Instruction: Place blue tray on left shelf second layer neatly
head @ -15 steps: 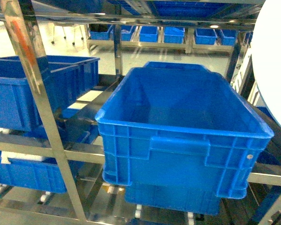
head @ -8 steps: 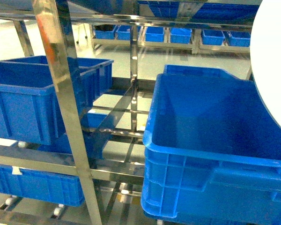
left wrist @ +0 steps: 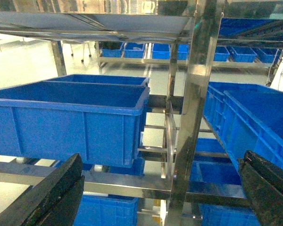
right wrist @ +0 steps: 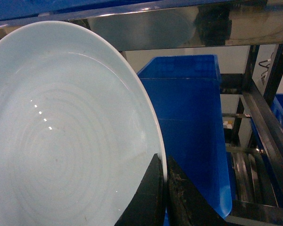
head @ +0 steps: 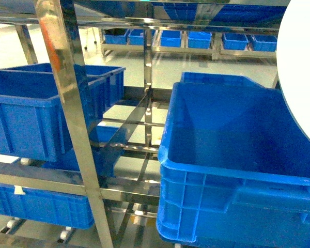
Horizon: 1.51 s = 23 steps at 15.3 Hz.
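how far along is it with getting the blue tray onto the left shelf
Done: the right gripper has the blue tray pinched by its rim. In hand: tray held up beside the right-hand crate. Left: setting it on the left shelf second layer; left gripper is open, empty.

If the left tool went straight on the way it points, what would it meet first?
Probably the steel upright of the rack, which stands between the open left tool's fingers in its wrist view; the crate sits left of that line. Depth is unclear.

Left gripper (left wrist: 162,197): two black fingers (left wrist: 52,197), broad, matte, scuffed and dusty along the edges. Right gripper (right wrist: 164,195): two black fingers (right wrist: 148,197), tapered to narrow tips, worn, rough brownish grime on the inner faces.
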Motion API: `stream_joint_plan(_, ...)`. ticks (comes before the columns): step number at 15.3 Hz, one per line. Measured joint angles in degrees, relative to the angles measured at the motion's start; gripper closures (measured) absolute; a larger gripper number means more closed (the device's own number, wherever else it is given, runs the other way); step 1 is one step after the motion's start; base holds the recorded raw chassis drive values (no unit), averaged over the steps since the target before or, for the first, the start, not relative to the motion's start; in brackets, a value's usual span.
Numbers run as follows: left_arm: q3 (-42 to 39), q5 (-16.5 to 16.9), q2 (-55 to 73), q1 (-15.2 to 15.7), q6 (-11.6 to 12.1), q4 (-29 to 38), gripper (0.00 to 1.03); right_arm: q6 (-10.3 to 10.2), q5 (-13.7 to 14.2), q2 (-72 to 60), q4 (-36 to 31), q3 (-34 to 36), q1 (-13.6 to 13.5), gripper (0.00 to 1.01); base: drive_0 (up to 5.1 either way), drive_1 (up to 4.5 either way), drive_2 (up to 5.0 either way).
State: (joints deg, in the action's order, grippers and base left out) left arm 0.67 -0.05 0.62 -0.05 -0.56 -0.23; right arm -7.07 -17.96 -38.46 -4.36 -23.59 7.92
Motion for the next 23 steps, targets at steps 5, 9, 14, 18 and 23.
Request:
stream_joint_plan(5,0.0,0.0,0.0,0.0,0.0,0.0,0.05,0.0,0.0,0.0,0.0,0.0,0.0,0.99,0.0,0.0,0.0)
stream_joint_plan(9,0.0,-0.04,0.0,0.0,0.0,0.0,0.05,0.0,-0.02,-0.02,0.0,0.0,0.0,0.99,-0.3,-0.31,-0.3)
stream_joint_plan(14,0.0,0.04,0.0,-0.11,0.0,0.02,0.05,0.0,0.13,0.07,0.0,0.0,0.0,0.99,-0.5,-0.01,-0.9)
stream_joint_plan(18,0.0,0.02,0.0,-0.11,0.0,-0.24,0.05,0.0,0.15,0.13,0.0,0.0,0.0,0.99,0.0,1.13,-1.1)
stream_joint_plan(23,0.0,0.04,0.0,-0.11,0.0,0.07,0.05,0.0,0.15,0.07,-0.02,0.0,0.0,0.99,0.0,0.0,0.0)
